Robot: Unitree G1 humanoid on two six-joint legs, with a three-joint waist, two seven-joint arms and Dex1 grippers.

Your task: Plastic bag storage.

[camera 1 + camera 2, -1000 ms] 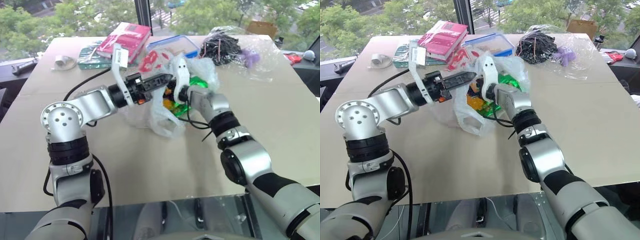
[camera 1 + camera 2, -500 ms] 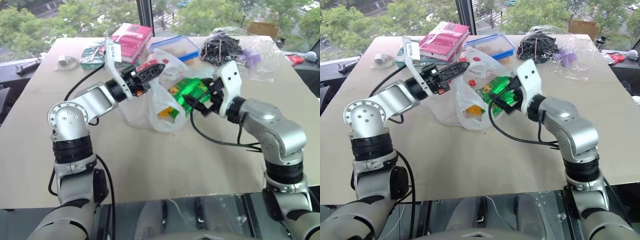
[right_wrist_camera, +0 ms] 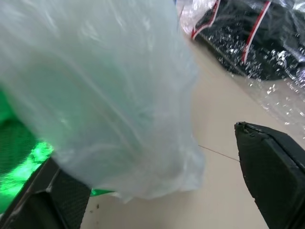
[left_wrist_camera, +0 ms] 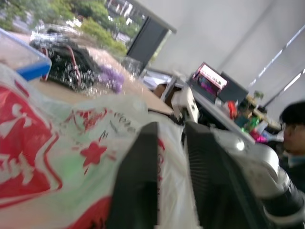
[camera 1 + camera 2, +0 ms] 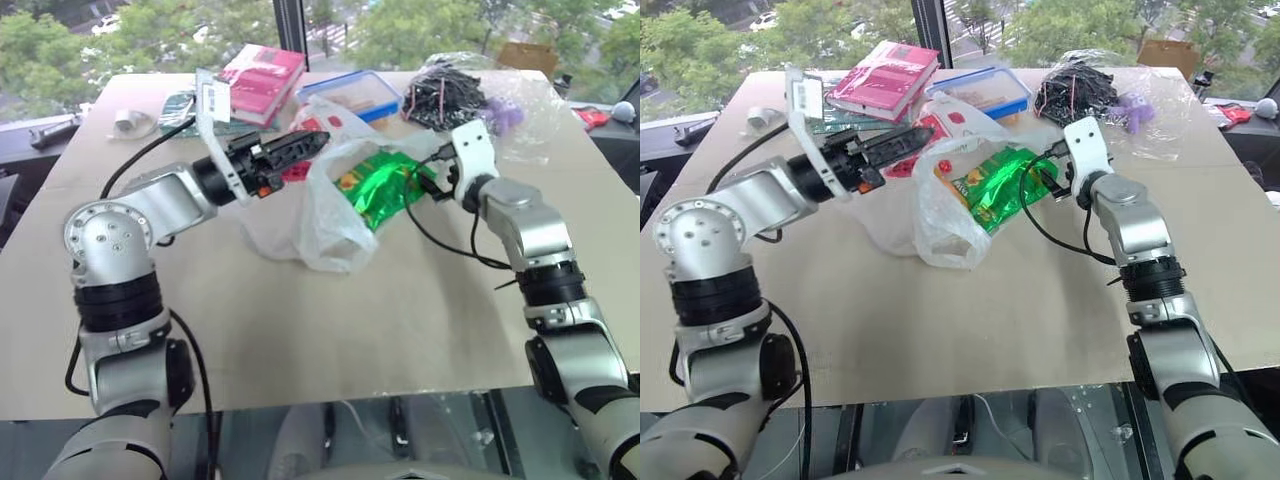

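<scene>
A white tag [image 5: 211,100] printed with a barcode too small to read stands up from the left arm's wrist, left of the plastic bag [image 5: 318,215]. Beyond the tag on the table [image 5: 300,330] lies a pink-red book [image 5: 262,82]; its cover text cannot be read. The left gripper [image 5: 312,143] reaches level toward the bag's upper edge, its two black fingers [image 4: 138,181] set a narrow gap apart, with the printed film lying against and between them in the left wrist view. Whether they pinch it cannot be told. A second ago the fingers were shut; they have since parted somewhat.

The plastic bag sits near the table's middle, thin and translucent white, carrying a red-and-white logo with a red star and small lettering that cannot be made out. A loop handle droops toward the near edge. A shiny green snack packet [image 5: 385,187] with red and yellow print, name unreadable, sticks out of the bag's right side.

Right of the bag, the right gripper [image 5: 1058,172] hangs just beside the packet's end, fingers spread wide and holding nothing; bag film and packet lie between them. It has swung out to the right since a second ago, when it was buried in the bag's mouth.

Behind the bag are a blue-rimmed box [image 5: 350,92] and black cables [image 5: 447,97] in clear wrap.
</scene>
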